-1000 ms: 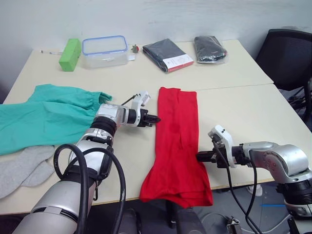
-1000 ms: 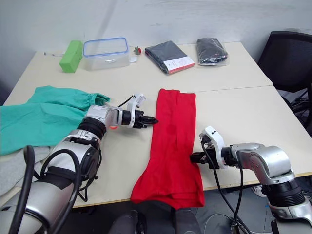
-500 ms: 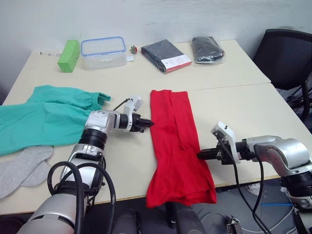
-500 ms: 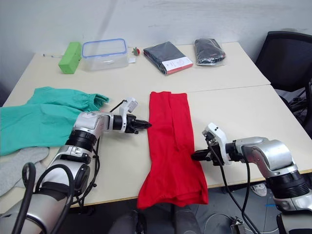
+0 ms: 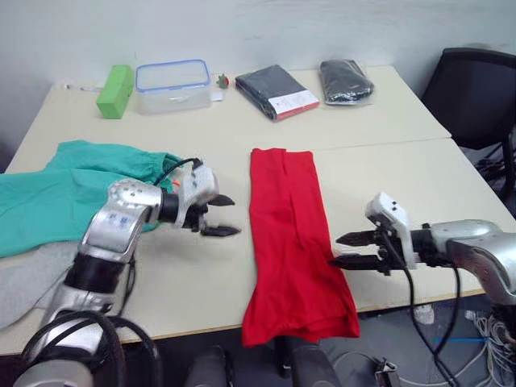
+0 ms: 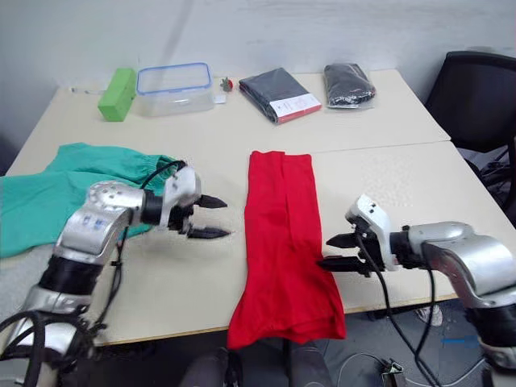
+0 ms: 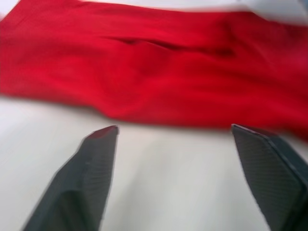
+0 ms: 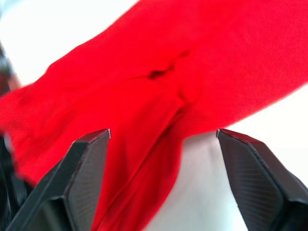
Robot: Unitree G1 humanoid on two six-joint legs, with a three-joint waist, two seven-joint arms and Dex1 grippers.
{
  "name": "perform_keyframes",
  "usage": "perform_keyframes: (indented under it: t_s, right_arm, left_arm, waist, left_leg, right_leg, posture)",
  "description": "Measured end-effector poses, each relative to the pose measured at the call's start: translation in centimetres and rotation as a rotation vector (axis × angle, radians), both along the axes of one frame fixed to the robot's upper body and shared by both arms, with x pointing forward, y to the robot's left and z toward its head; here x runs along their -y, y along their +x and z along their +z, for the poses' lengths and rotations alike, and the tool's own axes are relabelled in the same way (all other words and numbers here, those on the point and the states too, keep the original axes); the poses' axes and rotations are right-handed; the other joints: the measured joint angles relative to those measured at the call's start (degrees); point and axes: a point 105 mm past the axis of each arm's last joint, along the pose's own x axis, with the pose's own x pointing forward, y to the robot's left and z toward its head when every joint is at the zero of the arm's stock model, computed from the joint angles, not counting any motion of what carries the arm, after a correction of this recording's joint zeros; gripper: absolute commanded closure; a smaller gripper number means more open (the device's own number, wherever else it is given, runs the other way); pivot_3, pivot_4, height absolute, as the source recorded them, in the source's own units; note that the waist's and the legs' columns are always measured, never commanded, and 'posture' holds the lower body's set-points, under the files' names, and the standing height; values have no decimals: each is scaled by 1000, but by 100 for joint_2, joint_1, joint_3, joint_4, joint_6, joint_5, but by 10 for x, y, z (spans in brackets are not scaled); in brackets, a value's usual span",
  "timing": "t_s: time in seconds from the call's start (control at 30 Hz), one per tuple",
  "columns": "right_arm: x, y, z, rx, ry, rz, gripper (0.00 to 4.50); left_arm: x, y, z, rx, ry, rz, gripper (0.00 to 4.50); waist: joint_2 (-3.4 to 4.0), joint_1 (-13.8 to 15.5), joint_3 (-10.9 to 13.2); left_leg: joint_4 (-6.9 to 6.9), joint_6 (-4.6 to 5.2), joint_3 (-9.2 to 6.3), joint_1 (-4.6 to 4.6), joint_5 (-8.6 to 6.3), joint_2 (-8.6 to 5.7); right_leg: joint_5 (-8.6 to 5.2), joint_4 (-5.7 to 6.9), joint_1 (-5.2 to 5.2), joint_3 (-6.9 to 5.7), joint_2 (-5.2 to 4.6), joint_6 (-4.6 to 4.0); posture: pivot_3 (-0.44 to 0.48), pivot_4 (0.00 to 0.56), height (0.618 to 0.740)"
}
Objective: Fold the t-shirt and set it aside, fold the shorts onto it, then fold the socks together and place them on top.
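In the left eye view, the t-shirt [image 5: 290, 242] lies folded into a long red strip down the middle of the table [image 5: 387, 173], its lower end hanging over the near edge at 6 o'clock. The left gripper [image 5: 219, 216] hovers just beside the strip's left edge, at its 9 o'clock, fingers spread apart and holding nothing. The right gripper [image 5: 348, 250] sits at the strip's 3 o'clock, its fingers also parted, their tips at the cloth's right edge. The shorts [image 5: 68, 189] spread teal-green at 9 o'clock of the table, and the socks [image 5: 28, 278] lie grey below them, toward 7 o'clock. Along the far edge, from 11 to 1 o'clock, stand a green block [image 5: 115, 90], a clear lidded box [image 5: 172, 84] and two dark packaged garments [image 5: 278, 90]. A black chair [image 5: 476, 105] stands past the table at 2 o'clock.

The right eye view shows the same layout, both claws open either side of the red strip.

In the left wrist view, the two fingers [image 7: 86, 178] stand wide apart over bare tabletop, the red cloth just beyond their tips.

In the right wrist view, the fingers [image 8: 79, 180] are wide apart with creased red cloth between and beyond them.
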Motion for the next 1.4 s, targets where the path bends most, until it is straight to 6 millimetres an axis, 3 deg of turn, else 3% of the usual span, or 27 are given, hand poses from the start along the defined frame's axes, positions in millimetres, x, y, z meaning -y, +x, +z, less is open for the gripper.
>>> perform_keyframes:
  t_s: [0.13, 0.23, 0.43, 0.6, 1.0, 1.1, 1.33, 1.4]
  right_arm:
    - [10, -8, 2, 260, -135, 204, 1080]
    - [17, -11, 5, 478, -225, 394, 1080]
    - [23, -28, -18, 794, -341, 764, 1080]
    - [20, -41, -50, 834, -334, 939, 1080]
    - [13, -38, -69, 874, -352, 1045, 1080]
    - [9, -38, -70, 868, -332, 1022, 1696]
    - [2, -42, -69, 807, -260, 952, 4199]
    - [3, -41, -64, 793, -243, 918, 4500]
  left_arm:
    - [9, -30, -11, 152, 63, -238, 23]
    - [19, -42, -6, 290, 77, -371, 23]
    - [35, -61, -21, 455, 99, -560, 23]
    - [38, -72, -36, 494, 121, -668, 23]
    - [49, -85, -55, 465, 111, -770, 23]
    - [50, -86, -58, 432, 107, -766, 907]
    - [47, -83, -62, 371, 104, -737, 3250]
    - [47, -83, -62, 352, 97, -725, 3870]
  waist:
    - [1, -10, 1]
    - [1, -18, 1]
    - [9, -35, 10]
    - [17, -35, 14]
    - [19, -36, 14]
    - [20, -36, 14]
    - [20, -53, 14]
    - [20, -46, 14]
  left_leg:
    - [1, 66, -3, 35, -36, -2]
    - [5, 90, 8, 39, -33, -21]
    - [-13, 104, 18, 136, -37, -24]
    - [-13, 102, 30, 141, -27, -29]
    - [-11, 101, 26, 148, -26, -28]
    - [-11, 100, 22, 147, -26, -27]
    - [-11, 104, 19, 150, -28, -26]
    - [-11, 104, 18, 151, -28, -26]
  right_leg:
    - [-1, -54, 73, -12, -2, -2]
    - [-1, -76, 88, 1, -16, -6]
    - [-8, -101, 184, 13, -26, -19]
    - [-11, -93, 182, 20, -80, -25]
    - [-18, -81, 183, 19, -87, -37]
    - [-21, -78, 182, 22, -88, -42]
    - [-21, -69, 182, 25, -88, -42]
    - [-21, -67, 182, 26, -90, -43]
  posture:
    - [0, 150, 740]
    - [0, 150, 740]
    - [0, 150, 740]
    - [0, 150, 740]
    - [0, 150, 740]
    - [0, 150, 740]
    - [0, 150, 740]
    - [0, 150, 740]
